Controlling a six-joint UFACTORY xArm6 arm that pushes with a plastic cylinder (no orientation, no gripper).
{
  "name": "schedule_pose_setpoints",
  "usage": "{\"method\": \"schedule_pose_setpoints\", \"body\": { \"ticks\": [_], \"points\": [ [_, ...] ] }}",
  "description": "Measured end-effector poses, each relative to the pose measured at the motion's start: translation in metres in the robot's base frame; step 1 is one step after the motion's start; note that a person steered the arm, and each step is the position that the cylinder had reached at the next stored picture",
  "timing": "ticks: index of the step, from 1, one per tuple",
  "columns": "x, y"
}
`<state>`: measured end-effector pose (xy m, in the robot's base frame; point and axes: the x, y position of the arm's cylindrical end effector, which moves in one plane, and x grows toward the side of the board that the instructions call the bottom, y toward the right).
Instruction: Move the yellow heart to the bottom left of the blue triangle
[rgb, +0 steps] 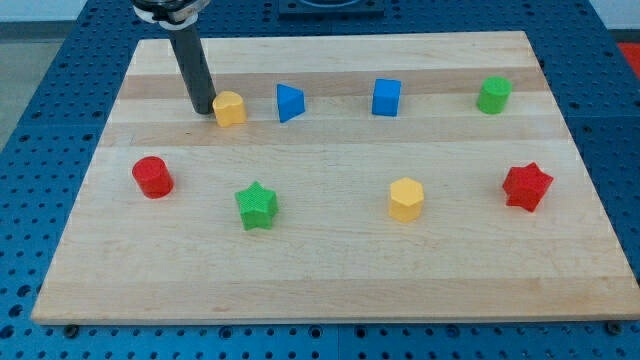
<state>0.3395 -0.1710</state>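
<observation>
Where my tip (203, 110) rests, the yellow heart (230, 108) touches its right.

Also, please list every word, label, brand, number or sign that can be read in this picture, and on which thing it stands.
None: no readable text, number or sign shows anywhere.
The pale wooden board, the blue perforated table and the plain coloured blocks, such as the yellow heart block beside my tip, carry no markings.

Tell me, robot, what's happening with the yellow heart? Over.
My tip touching yellow heart on its left side. Heart sits left of blue triangle, level with it. Nothing between them.
</observation>
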Motion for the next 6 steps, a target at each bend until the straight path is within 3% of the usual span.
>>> {"method": "schedule_pose_setpoints", "body": {
  "ticks": [1,3,5,6],
  "points": [
    [0.0,0.0],
    [-0.046,-0.001],
    [0.008,0.035],
    [0.009,0.06]
  ]
}}
